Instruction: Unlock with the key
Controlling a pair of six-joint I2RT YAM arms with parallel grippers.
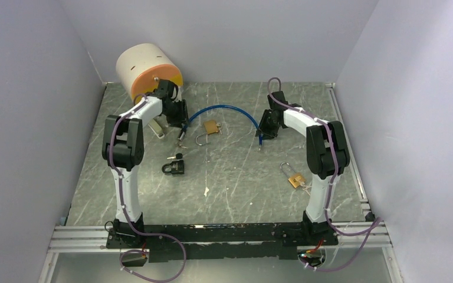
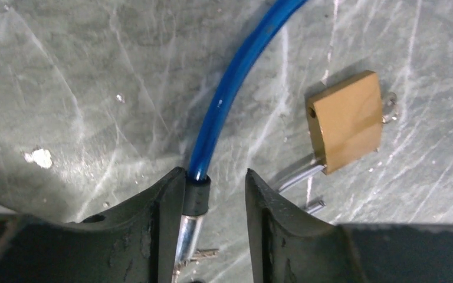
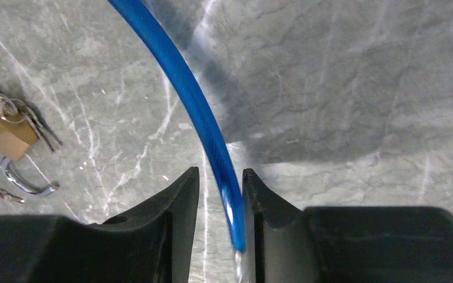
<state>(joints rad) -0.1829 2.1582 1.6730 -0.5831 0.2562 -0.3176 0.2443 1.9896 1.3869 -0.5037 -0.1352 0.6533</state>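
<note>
Grey table [image 1: 242, 177]: brass padlock [image 2: 348, 121], shackle open; left fingers [image 2: 153, 218], right fingers [image 3: 171, 218] parted loosely around blue cable [image 2: 236, 76].

A cable [image 1: 227, 108] arcs across the far half of the table [image 1: 242, 200]. Its left end lies between the left gripper [image 2: 215, 188] fingers [image 2: 162, 212], its right end between those of the right gripper [image 3: 220, 180]. Under the arc lies the middle padlock [image 1: 211, 127]. Nearer the arms lie two more — the near-left padlock [image 1: 174, 167] and the near-right padlock [image 1: 295, 178]. A drum [image 1: 147, 71] stands in the far left corner.
</note>
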